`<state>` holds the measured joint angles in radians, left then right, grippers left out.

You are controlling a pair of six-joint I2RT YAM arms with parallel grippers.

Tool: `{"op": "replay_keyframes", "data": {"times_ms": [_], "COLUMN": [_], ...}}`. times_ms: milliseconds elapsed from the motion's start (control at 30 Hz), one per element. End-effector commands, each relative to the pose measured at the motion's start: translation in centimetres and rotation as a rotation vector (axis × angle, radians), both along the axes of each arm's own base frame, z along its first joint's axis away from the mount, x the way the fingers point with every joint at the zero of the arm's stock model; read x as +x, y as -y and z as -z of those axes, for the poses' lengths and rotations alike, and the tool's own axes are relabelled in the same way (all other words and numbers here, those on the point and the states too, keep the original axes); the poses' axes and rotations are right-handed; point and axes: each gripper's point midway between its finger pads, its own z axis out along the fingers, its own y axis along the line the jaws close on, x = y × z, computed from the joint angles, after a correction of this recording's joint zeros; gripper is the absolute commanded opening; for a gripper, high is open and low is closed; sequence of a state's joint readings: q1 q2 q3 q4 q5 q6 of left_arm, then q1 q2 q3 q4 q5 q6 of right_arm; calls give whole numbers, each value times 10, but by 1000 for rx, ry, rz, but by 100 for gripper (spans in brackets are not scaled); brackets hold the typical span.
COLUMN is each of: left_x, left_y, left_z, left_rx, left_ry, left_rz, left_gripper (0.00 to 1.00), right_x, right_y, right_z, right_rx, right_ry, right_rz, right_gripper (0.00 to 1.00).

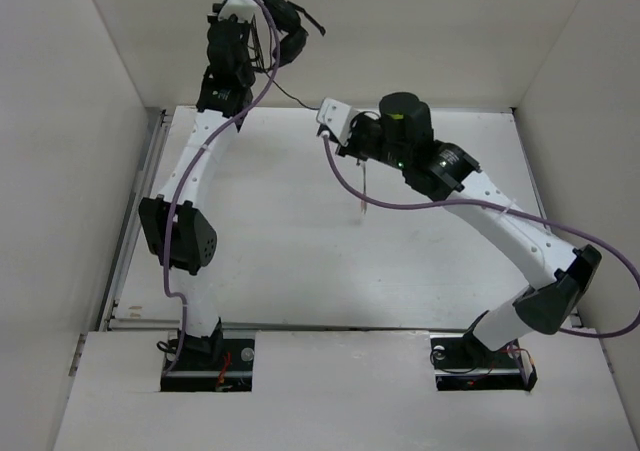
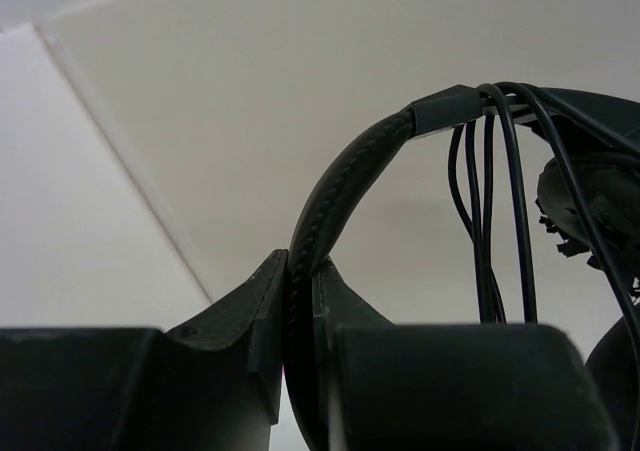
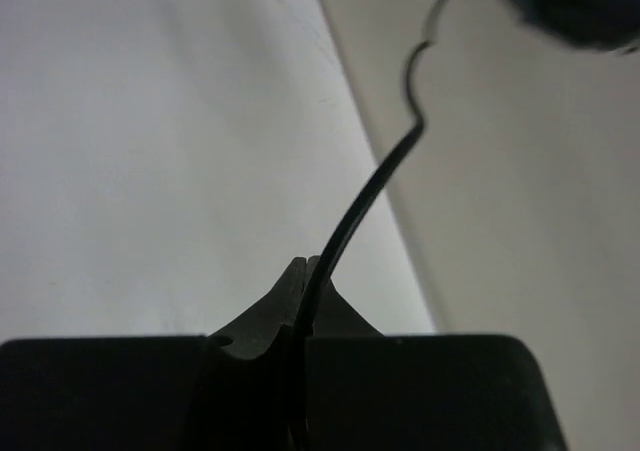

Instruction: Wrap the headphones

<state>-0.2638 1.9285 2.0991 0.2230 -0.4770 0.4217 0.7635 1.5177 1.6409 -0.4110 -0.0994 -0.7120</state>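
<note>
Two white-and-black robot arms rise from the near edge of a white surface (image 1: 260, 261). The right arm (image 1: 500, 231) bends in toward the middle and is held above the surface. The right fingers (image 3: 262, 321) are pressed together on a long thin black cord (image 3: 385, 166). The cord comes out between their tips and climbs away in a kinked line. From overhead, a short thin strand (image 1: 365, 186) hangs below that wrist over the surface; its end is too small to make out. Beyond the wrist the cord slants up and to the left, off the surface, toward the other arm.

The left arm (image 1: 190, 181) stretches farthest, raised high in front of the pale back wall (image 1: 420, 31). The left fingers (image 2: 255, 316) are clamped on the padded black headband (image 2: 335, 196) of the small black over-ear headphones (image 1: 290, 31). This holds them in the air near the far left corner. Several turns of cord lie over the top of the headband and hang down in loops. A padded round earcup (image 2: 590, 206) sits just beside them.
</note>
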Motion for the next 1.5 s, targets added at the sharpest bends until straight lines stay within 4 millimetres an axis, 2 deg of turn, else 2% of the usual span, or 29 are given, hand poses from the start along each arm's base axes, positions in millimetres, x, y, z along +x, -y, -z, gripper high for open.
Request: {"op": "replay_keyframes", "data": {"times_ms": [0,167,333,500,533,667,767,1033,1200,1333,1467], "left_x": [-35,-43,-54,-73,-86,-100,-113,-143,-153,-147,-138], "left_y": [7,25,53,101,126,152,171,199,201,194,186], "left_z": [-47,-23,7,46,63,83,96,105,110,116,120], "left_rx": [-24,-4,30,73,92,112,121,144,170,181,206], "left_ry": [136,74,-1,-94,-137,-190,-222,-267,-289,-302,-307], "left_rz": [35,74,143,266,335,405,455,569,600,573,507], "left_gripper": [0,0,0,0,0,0,0,0,0,0,0], "right_x": [24,40,50,57,57,57,59,75,78,66,44], "right_y": [45,78,104,120,122,124,133,176,201,194,170], "right_z": [-80,-111,-134,-153,-159,-165,-173,-181,-188,-189,-191], "right_rx": [26,44,76,100,108,118,128,99,66,81,188], "right_ry": [229,317,375,426,438,457,480,541,573,531,426], "right_rz": [138,233,308,356,360,366,391,497,546,493,384], "right_gripper": [0,0,0,0,0,0,0,0,0,0,0]}}
